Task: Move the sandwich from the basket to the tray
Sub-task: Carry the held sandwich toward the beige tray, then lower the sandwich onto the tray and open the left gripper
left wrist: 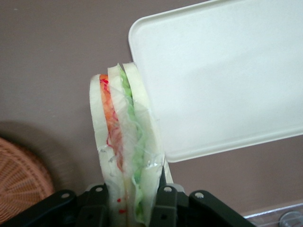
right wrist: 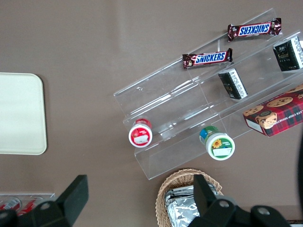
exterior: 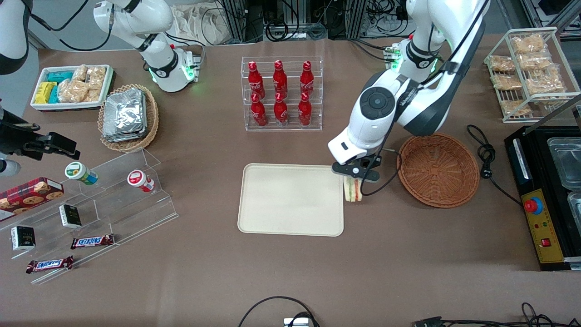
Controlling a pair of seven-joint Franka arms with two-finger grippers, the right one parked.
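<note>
Spreading under everything — worktop (exterior: 290, 272): brown sheet, carries pretty much all of the stuff here.
Tray (exterior: 290, 200): big cream rectangle with rounded corners and a low rim, sitting flat in the middle of the worktop, nothing lying on it.
Basket (exterior: 438, 169): round reddish-brown wicker one, just beside the tray toward the working arm's end, and it looks bare inside.
Left arm (exterior: 399, 100): reaches down over the gap between basket and tray.
Bottle rack (exterior: 282, 93): clear stand with six red bottles, farther from the front camera than the tray.
Clear stepped shelf (exterior: 91, 213): toward the parked arm's end, with two small cups, little dark boxes and Snickers bars on it.
Tan basket (exterior: 128, 117): lighter wicker, holds silver foil packets, also toward the parked arm's end.
Jaws (exterior: 355, 180): the gripper's jaws are clamped on the sandwich, hanging right at the tray's edge nearest the basket.
Sandwich (left wrist: 125, 142): pale bread wedge in clear wrap, red, orange and green filling showing, pinched by its lower end between the black fingers (left wrist: 165, 203), held above the worktop with one slice overlapping the tray's corner in the wrist view.
</note>
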